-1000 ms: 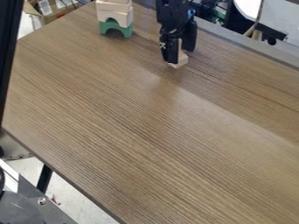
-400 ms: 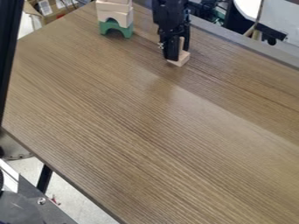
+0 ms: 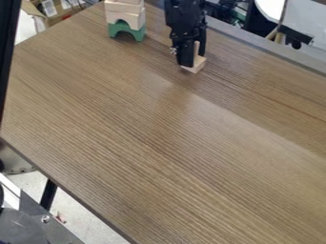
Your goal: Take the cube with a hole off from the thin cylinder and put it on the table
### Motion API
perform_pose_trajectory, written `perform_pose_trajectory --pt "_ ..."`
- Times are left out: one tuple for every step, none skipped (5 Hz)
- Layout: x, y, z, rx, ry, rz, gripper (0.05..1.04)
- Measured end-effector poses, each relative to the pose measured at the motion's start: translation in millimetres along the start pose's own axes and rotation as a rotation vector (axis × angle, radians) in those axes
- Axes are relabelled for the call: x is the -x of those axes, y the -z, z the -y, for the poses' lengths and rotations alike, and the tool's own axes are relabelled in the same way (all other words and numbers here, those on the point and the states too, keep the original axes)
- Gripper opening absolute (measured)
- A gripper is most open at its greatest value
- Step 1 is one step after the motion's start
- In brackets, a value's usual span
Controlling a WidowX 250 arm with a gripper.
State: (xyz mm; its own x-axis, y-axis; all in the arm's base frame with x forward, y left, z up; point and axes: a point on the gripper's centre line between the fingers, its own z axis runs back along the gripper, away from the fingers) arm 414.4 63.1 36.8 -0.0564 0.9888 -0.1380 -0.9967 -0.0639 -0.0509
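Note:
Near the table's far edge, the black gripper (image 3: pixel 193 59) hangs down over a small light wooden block (image 3: pixel 195 67) that rests on the table (image 3: pixel 159 124). A thin upright wooden piece (image 3: pixel 197 48) rises above the block, partly hidden by the gripper. Whether this upright piece is the cylinder is unclear, and I cannot make out a cube with a hole on it.
At the far left, light wooden blocks (image 3: pixel 126 18) are stacked on a green arch block (image 3: pixel 127 30). A grey rail (image 3: pixel 267 49) runs along the back edge, and a black post (image 3: pixel 6 57) stands at the left.
Compared with a second ago, the gripper has shifted slightly to the left and turned a little. More of the wooden block shows beside it, while the stack has stayed put.

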Motion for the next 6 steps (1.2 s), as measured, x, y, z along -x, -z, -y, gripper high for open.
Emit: perform_pose_trajectory --pt "2 -21 5 0.058 0.010 0.001 0.531" --pt "2 -26 8 0.081 0.008 -0.013 0.531" --pt "0 -35 10 0.108 -0.003 -0.018 0.531" --pt "3 -61 14 0.179 -0.003 -0.019 0.531" --pt "0 -77 16 0.225 -0.018 -0.013 0.531" --pt "-2 -101 17 0.286 -0.026 0.002 0.531"
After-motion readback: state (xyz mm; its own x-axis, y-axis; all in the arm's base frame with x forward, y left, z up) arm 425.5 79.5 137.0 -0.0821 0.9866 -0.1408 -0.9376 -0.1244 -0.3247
